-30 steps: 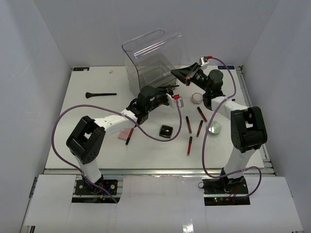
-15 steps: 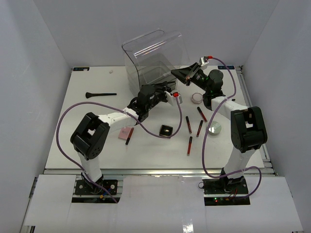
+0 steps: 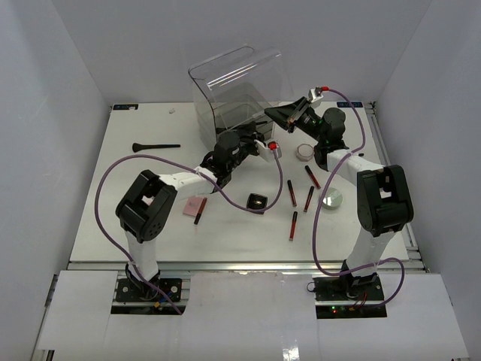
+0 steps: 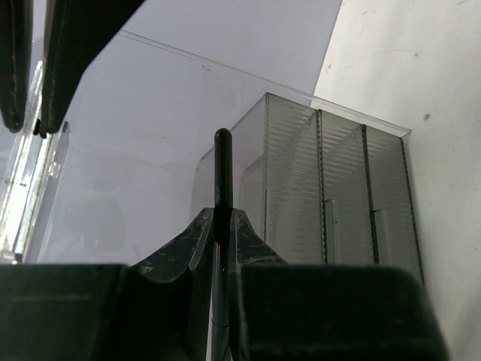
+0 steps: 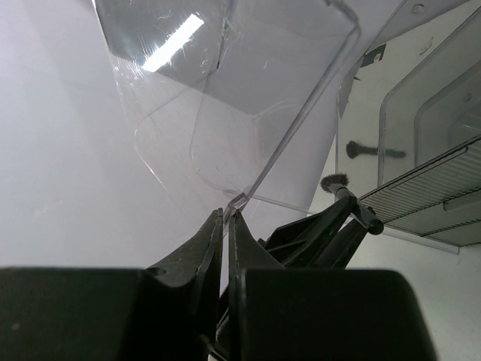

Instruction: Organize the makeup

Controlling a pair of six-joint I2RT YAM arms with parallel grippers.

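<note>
The makeup brush (image 3: 154, 147) is black, the square palette (image 3: 195, 207) pink, the square compact (image 3: 257, 201) black, the round tin (image 3: 331, 198) silver. The slim tubes (image 3: 290, 192) are red and black. The held makeup brush reads black, perhaps with a red glint low down. The drawer box (image 3: 237, 90) is clear, with ribbed drawer fronts. The cables (image 3: 105, 184) are purple.

The left tool (image 4: 222, 229) hides the makeup brush's (image 4: 222, 165) lower end.
</note>
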